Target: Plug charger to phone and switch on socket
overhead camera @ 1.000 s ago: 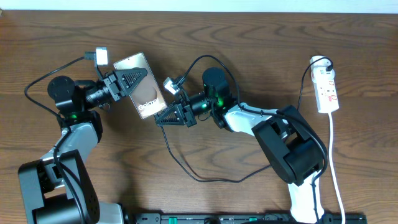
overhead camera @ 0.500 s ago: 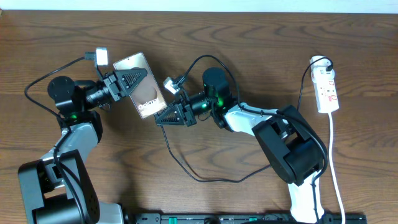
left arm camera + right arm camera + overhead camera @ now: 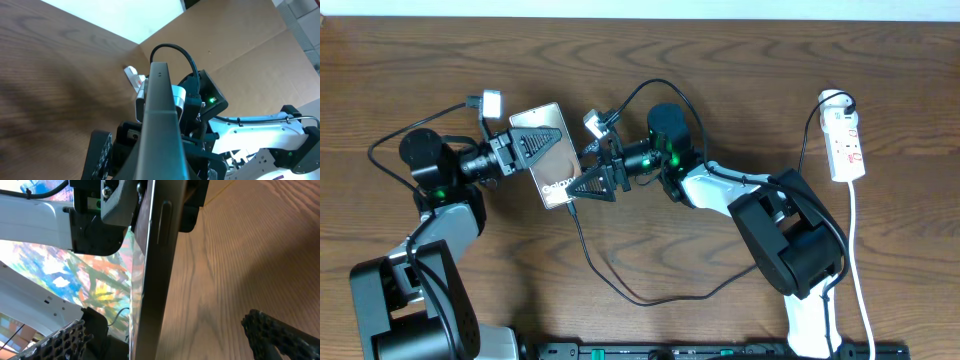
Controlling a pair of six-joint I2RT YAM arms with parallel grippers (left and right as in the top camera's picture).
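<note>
Phone point(image 3: 556, 181): flat glossy rectangle above wood-grain table point(image 3: 740, 60).

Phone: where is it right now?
Overhead view, left of centre: the phone is held by the left gripper, with the right gripper beside its lower right edge.

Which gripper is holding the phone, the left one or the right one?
The left gripper, clamped across the phone; the right gripper is open beside the phone's lower corner.
</note>
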